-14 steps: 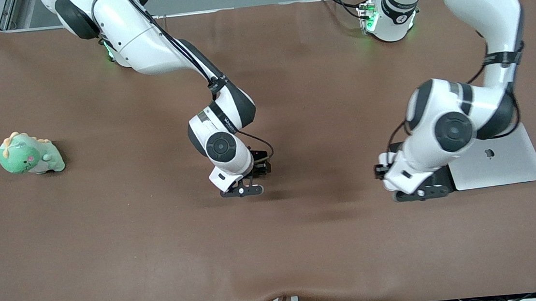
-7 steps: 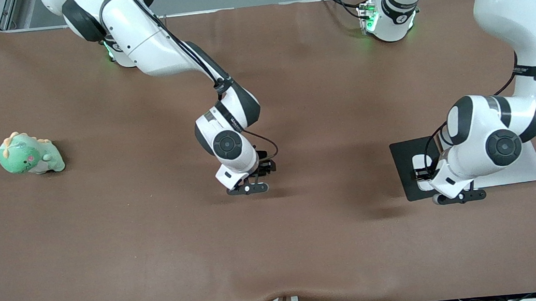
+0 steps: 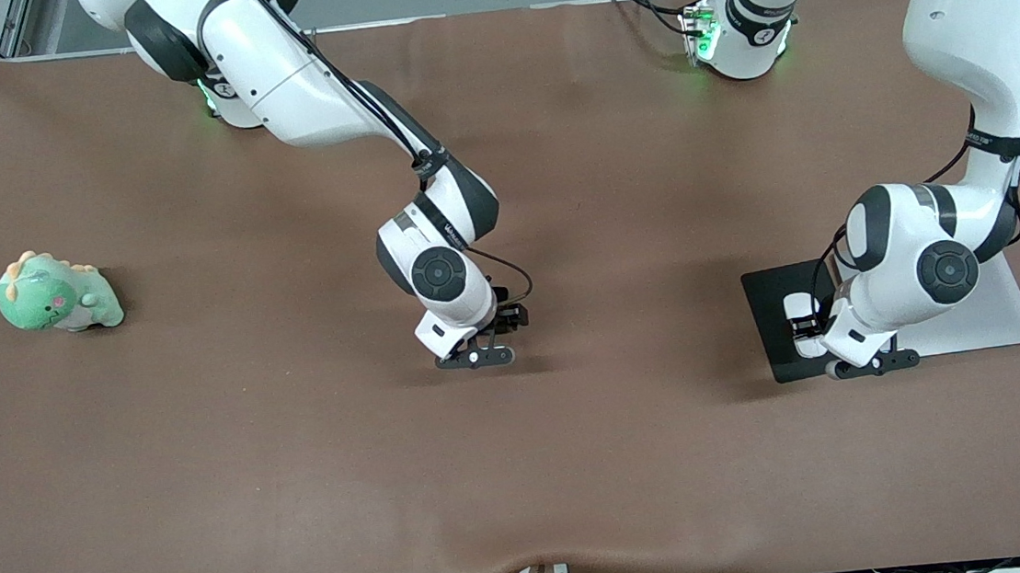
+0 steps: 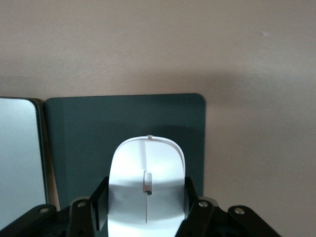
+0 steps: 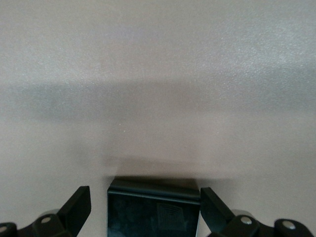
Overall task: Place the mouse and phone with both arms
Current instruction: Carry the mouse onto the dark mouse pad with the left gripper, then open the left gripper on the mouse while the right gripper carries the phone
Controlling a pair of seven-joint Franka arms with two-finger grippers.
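Our left hand [image 3: 872, 364] hangs low over the dark grey pad [image 3: 770, 301] at the left arm's end of the bench [image 3: 306, 489], its fingers [image 4: 190, 195] clamped on the flanks of the white mouse [image 4: 146, 185]. In the left wrist view the mouse sits between the fingers, pointing out over the pad, with most of the pad bare ahead of it. Our right hand [image 3: 476, 359] is low over the middle of the bench, its fingers [image 5: 79, 202] spread wide. The black phone [image 5: 154, 207] sits between them with a gap on the left side only, so we judge it is not gripped; whether it already rests on the bench we cannot tell.

From largest to smallest, the brown bench carries a closed silver laptop [image 3: 1001, 308], which lies just beside the pad. A small green plush dinosaur [image 3: 54, 297] sits well apart at the right arm's end.

What could go wrong, in our judgement: if the left hand lets go while the mouse is above the pad, the glossy shell could drop, slide or tip off the pad's edge toward the laptop. If the right hand lifts off at a slant, a finger could catch the phone and drag it.

We see no containers here; the pad is the only receiving surface.
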